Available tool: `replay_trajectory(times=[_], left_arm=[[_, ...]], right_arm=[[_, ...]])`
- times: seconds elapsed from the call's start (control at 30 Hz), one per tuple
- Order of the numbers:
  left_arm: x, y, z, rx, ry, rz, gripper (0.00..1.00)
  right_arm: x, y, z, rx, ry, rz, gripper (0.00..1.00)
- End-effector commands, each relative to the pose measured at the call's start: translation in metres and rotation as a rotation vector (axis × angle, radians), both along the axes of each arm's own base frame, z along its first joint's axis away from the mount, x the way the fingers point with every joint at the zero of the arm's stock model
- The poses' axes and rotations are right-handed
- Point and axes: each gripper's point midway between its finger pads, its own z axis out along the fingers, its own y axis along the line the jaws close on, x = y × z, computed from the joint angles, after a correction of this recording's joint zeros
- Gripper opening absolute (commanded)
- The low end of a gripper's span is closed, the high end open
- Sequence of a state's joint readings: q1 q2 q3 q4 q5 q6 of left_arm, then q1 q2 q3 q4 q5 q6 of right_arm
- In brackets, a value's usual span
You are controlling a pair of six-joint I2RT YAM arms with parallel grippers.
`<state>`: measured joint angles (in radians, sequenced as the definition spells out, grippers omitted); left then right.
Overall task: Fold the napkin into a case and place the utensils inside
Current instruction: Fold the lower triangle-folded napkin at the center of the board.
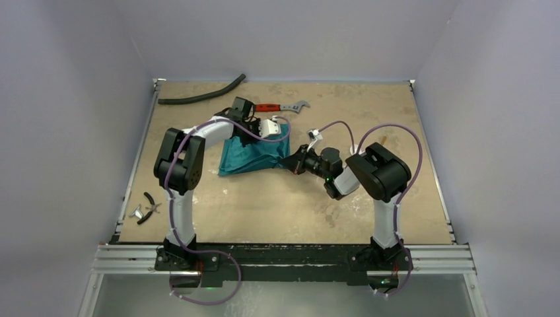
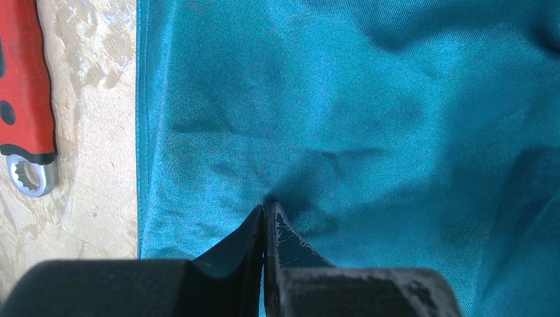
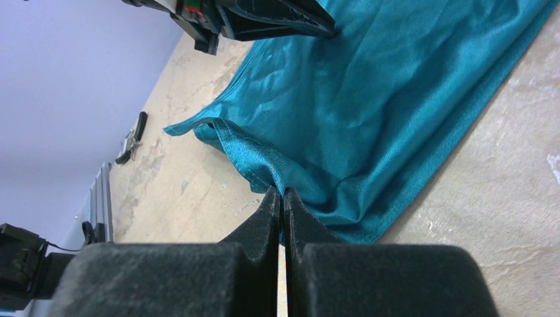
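The teal-green napkin lies bunched and partly folded at the table's middle left. It fills the left wrist view and shows in the right wrist view. My left gripper is shut, its tips pinching a pucker of cloth near the napkin's far edge. My right gripper is shut, its tips pinching a folded hem at the napkin's near right corner. The left gripper also shows in the right wrist view. I cannot make out the spoon or the wooden utensil.
A red-handled wrench lies just beyond the napkin and shows in the left wrist view. Black-handled pliers lie near the left edge. A black hose lies at the back left.
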<state>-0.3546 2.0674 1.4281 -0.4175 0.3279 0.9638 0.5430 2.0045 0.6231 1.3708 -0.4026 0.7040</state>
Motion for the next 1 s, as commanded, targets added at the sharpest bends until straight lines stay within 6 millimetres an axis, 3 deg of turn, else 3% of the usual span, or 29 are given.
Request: replay_trajectory(times=[0.0, 0.2, 0.5, 0.7, 0.97], left_arm=[[-0.067, 0.026, -0.06, 0.109, 0.301, 0.004, 0.02], [-0.07, 0.027, -0.063, 0.114, 0.316, 0.002, 0.01], [-0.071, 0.025, -0.061, 0.11, 0.334, -0.007, 0.0], [-0.074, 0.022, -0.06, 0.095, 0.359, -0.017, 0.0], [-0.078, 0.024, -0.06, 0.104, 0.369, -0.04, 0.0]], right_arm=[[0.008, 0.0, 0.015, 0.07, -0.001, -0.049, 0.0], [0.028, -0.002, 0.021, 0.109, 0.045, -0.136, 0.0], [0.064, -0.017, 0.012, 0.044, 0.117, -0.332, 0.0], [0.073, -0.017, 0.0, 0.025, 0.175, -0.374, 0.0], [0.087, -0.011, 0.003, 0.052, 0.19, -0.389, 0.0]])
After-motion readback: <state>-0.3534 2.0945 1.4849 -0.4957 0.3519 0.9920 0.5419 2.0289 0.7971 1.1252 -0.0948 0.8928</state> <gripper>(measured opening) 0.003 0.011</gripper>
